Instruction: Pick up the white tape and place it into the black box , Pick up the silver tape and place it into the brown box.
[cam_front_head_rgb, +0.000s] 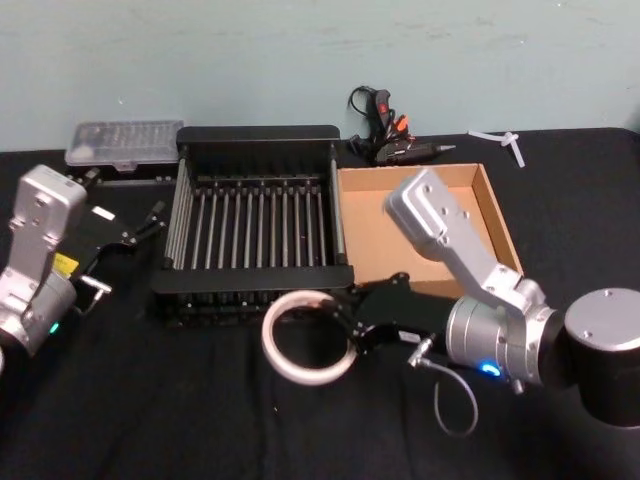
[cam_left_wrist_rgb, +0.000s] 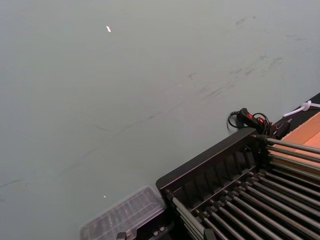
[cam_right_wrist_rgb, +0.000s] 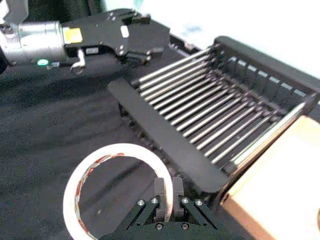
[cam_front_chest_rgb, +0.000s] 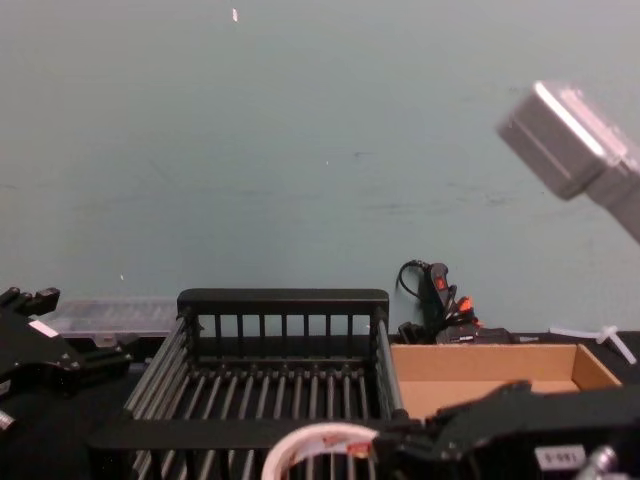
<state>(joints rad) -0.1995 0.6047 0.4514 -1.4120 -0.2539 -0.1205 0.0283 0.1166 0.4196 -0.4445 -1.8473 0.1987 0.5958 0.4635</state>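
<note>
Right gripper (cam_front_head_rgb: 345, 322) is clamped on the white tape (cam_front_head_rgb: 305, 338), just off the black box (cam_front_head_rgb: 258, 283) near rim. Drop spot's straight ahead, so I'd say lift and go forward; left gripper (cam_front_head_rgb: 150, 222) is parked by the box's left side, its fingers open.

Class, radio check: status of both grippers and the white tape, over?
Right gripper shut on white tape, in front of black box. Left gripper idle, left of the box, fingers open. Box's near rim ahead of the tape.

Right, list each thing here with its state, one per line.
White tape: in the air before the crate, ring wall pinched by the right pincer.
Left pincer: open, parked left of the crate.
Black crate: empty.
Brown box: not empty.
</note>
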